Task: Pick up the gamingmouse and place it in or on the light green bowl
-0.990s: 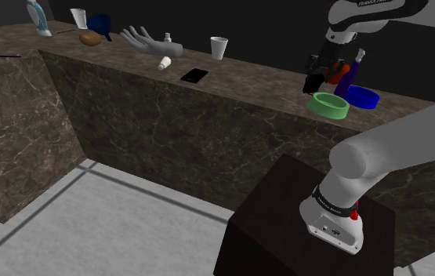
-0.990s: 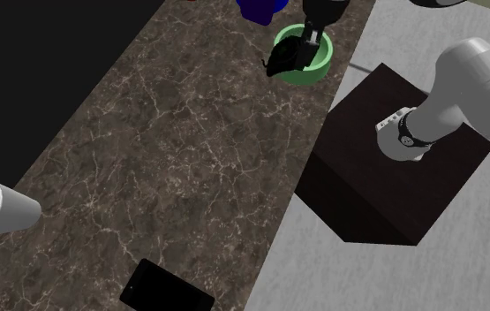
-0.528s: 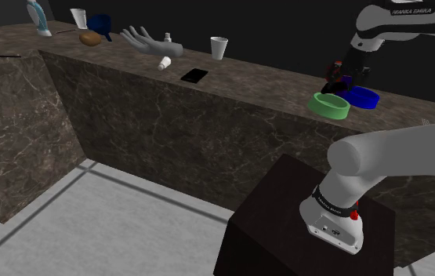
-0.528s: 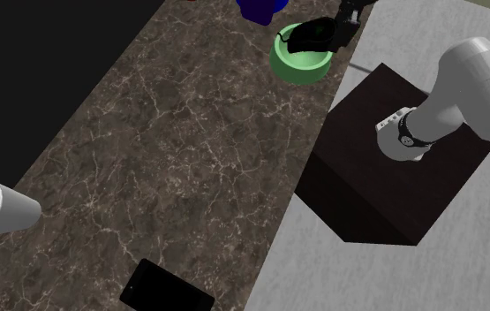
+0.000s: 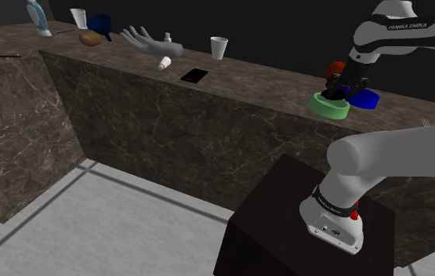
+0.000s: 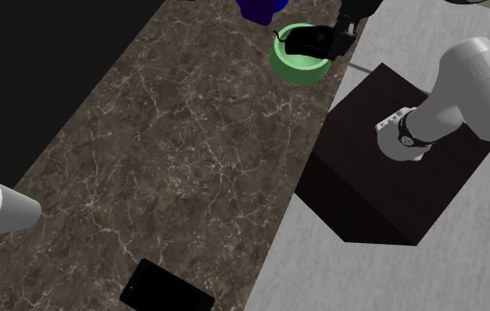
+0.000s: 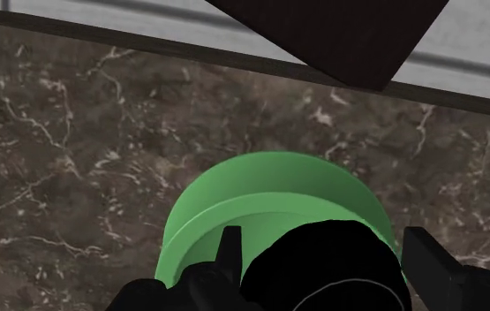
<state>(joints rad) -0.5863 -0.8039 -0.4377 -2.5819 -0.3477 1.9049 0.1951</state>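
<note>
**Marble counter: black mouse held over the green bowl**

Dark brown veined counter [image 6: 172,150] runs in front of a black area. The green bowl [image 7: 260,199] sits at the end of it nearest the stand [image 6: 384,168]. The black gripper [image 5: 338,83] hangs right above the bowl. Its fingers [image 7: 229,252] are closed partway, pressed against both sides of the black mouse [image 6: 305,40]. The mouse is clasped between them over the bowl's opening; whether it touches the bowl I cannot tell. In the shoulder view a blue bowl [image 5: 364,98] stands just beyond the green one. Farther along the counter are a flat black slab [image 5: 194,75] and a white cup [image 5: 219,48], well apart from the gripper.
</note>
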